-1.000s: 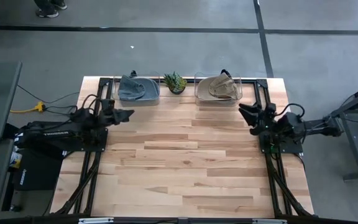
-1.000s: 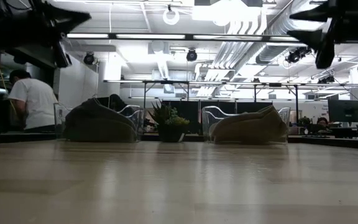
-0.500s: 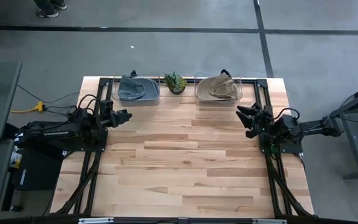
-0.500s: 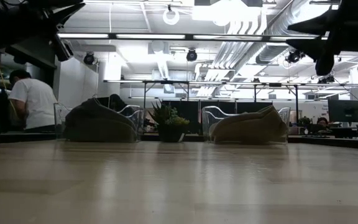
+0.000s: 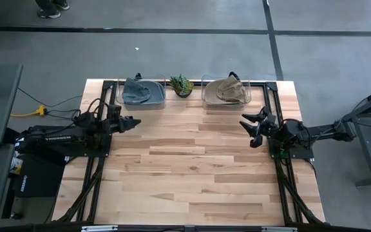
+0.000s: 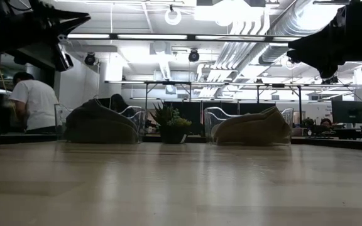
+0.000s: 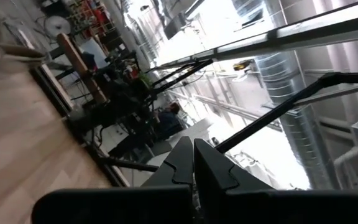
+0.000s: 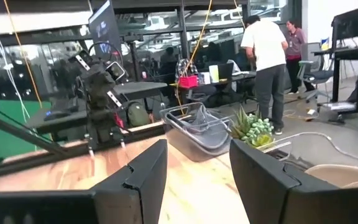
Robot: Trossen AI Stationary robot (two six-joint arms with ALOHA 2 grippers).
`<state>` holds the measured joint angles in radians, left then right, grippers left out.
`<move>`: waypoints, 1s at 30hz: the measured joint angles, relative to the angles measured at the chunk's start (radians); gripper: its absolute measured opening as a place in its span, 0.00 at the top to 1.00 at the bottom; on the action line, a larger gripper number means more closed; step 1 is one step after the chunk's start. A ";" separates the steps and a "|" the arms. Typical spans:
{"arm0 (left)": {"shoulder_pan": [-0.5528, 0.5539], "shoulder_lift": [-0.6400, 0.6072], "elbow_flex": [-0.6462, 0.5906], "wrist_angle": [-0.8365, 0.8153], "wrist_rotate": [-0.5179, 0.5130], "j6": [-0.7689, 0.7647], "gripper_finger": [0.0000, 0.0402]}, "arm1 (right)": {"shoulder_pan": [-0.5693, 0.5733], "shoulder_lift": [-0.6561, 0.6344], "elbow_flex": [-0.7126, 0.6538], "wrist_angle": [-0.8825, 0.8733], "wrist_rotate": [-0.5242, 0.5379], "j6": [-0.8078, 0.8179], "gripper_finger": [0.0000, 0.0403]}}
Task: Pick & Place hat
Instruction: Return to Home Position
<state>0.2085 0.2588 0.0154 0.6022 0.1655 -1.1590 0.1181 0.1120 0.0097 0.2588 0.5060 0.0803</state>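
Note:
A grey hat (image 5: 139, 91) lies in a clear bin (image 5: 160, 100) at the table's far edge, left of a small plant. A tan hat (image 5: 227, 90) lies in a second clear bin (image 5: 206, 98) to the plant's right. In the low view both the grey hat (image 6: 99, 122) and the tan hat (image 6: 253, 129) rest in their bins. My left gripper (image 5: 133, 122) hovers shut near the grey hat's bin, its fingers together in the left wrist view (image 7: 193, 167). My right gripper (image 5: 250, 131) hovers open, on the near side of the tan hat's bin, with a wide gap in the right wrist view (image 8: 197, 180).
A potted plant (image 5: 181, 85) stands between the two bins. Black frame rails (image 5: 95, 174) run along the table's left and right sides. The wooden table top (image 5: 185, 174) spreads toward the near edge. People stand in the room beyond, one in a white shirt (image 6: 33, 103).
My right gripper has moved a little toward the table's left and near edges, away from its base. My left gripper has edged slightly toward the table's near edge. Both hats have stayed in their bins.

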 joint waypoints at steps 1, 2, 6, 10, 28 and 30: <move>0.000 0.000 0.000 -0.002 -0.006 0.005 1.00 | 0.000 0.000 0.000 -0.001 0.000 -0.012 0.58; 0.000 0.000 0.000 -0.005 -0.020 0.010 1.00 | 0.000 0.000 0.000 -0.004 0.000 -0.021 0.58; 0.001 0.000 0.000 -0.008 -0.021 0.176 1.00 | 0.000 0.000 0.000 -0.006 0.000 -0.083 0.58; 0.000 0.000 0.000 -0.037 0.059 0.436 1.00 | 0.000 0.000 0.000 -0.020 -0.001 -0.177 0.58; 0.000 0.000 0.000 -0.074 0.117 0.546 1.00 | 0.000 0.000 -0.001 -0.182 -0.120 -0.167 0.58; 0.000 0.000 0.000 -0.094 0.116 0.542 1.00 | 0.000 0.000 -0.001 -0.182 -0.120 -0.167 0.58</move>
<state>0.2089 0.2584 0.0151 0.5083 0.2813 -0.6166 0.1184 0.1120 0.0090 0.0769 0.3859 -0.0865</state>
